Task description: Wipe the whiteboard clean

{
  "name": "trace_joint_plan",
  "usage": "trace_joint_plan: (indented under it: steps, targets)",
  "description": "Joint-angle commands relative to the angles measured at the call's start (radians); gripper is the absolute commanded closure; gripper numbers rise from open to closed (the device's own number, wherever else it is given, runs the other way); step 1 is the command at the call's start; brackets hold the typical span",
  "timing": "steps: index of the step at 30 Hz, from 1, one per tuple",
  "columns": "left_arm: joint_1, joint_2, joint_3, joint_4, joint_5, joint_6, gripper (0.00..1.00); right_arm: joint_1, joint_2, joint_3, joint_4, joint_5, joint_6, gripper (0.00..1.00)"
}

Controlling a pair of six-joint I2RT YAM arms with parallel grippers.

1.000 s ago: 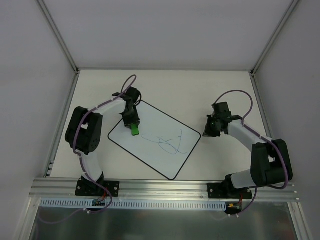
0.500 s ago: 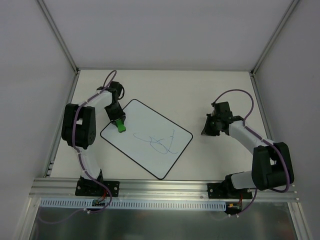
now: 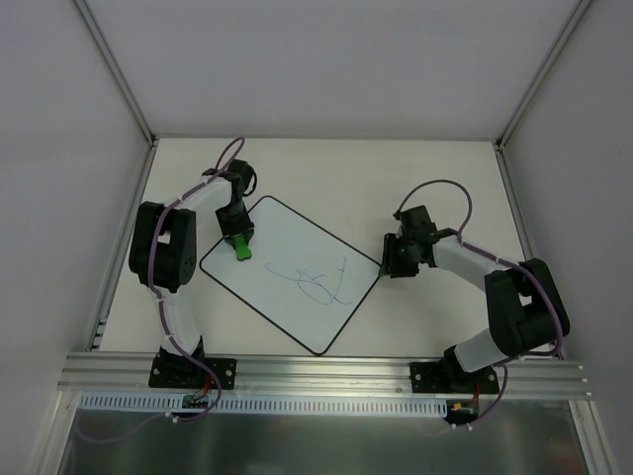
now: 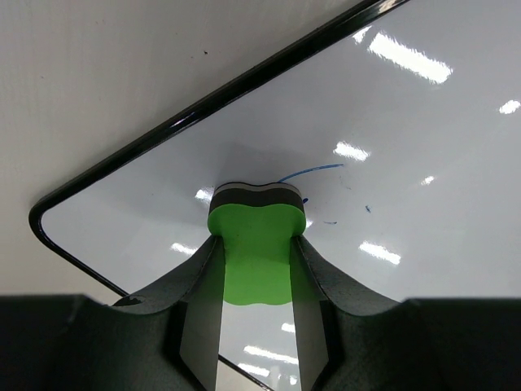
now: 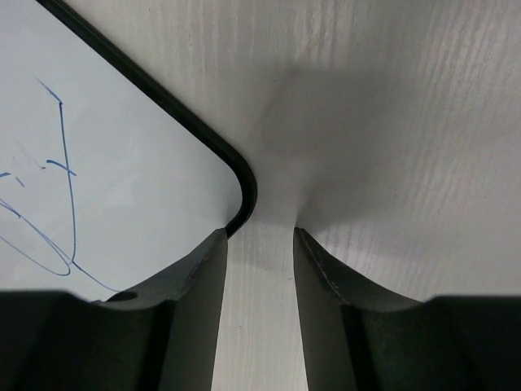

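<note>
**Whiteboard** (image 3: 297,259): lies flat and askew on the worktop (image 3: 445,178), between the two arms. Blue scribble (image 3: 321,284) at its centre is intact.
**Left pincer** (image 3: 240,244): pinching the green eraser (image 4: 256,244), which sits pad-down on the board's upper-left area, short of the scribble.
**Right pincer** (image 5: 259,236): spread, holding nothing.
**Change:** the board has slid leftward along with the eraser. The right pincer has since moved in against the board's right corner.
**Reading:** probably bracing the board before wiping; erasing has hardly begun.
</note>
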Motion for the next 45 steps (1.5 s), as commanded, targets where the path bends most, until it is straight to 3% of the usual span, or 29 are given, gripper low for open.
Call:
trace_joint_plan:
  steps: [1,9,12,16,20,28,34,38,45]
  targets:
    - [-0.032,0.060,-0.025,0.022,0.034,-0.011,1.00,0.029,0.053,0.070,0.023,0.055,0.018,0.58]
    - [-0.076,0.063,-0.032,0.022,0.037,-0.022,1.00,0.090,0.140,0.108,-0.017,0.150,0.035,0.73]
    - [-0.092,0.070,-0.038,0.024,0.041,-0.028,1.00,0.107,0.156,0.124,-0.073,0.219,0.038,0.81]
    - [-0.099,0.056,-0.044,0.027,0.048,-0.025,1.00,0.118,0.161,0.128,-0.133,0.281,0.050,0.99]
    - [-0.079,0.018,-0.035,0.024,0.016,-0.002,1.00,0.118,0.158,0.125,-0.150,0.273,0.062,1.00]
    - [0.066,0.059,0.011,0.015,-0.030,0.058,1.00,0.118,0.141,0.117,-0.153,0.282,0.065,1.00]
    - [0.080,0.088,0.065,0.005,-0.018,0.071,1.00,0.118,0.141,0.117,-0.152,0.284,0.059,1.00]
    - [0.042,0.108,0.108,0.005,0.034,0.101,1.00,0.116,0.144,0.122,-0.150,0.285,0.059,1.00]
    - [-0.130,0.207,0.178,0.007,0.093,0.087,1.00,0.118,0.143,0.121,-0.146,0.282,0.058,1.00]
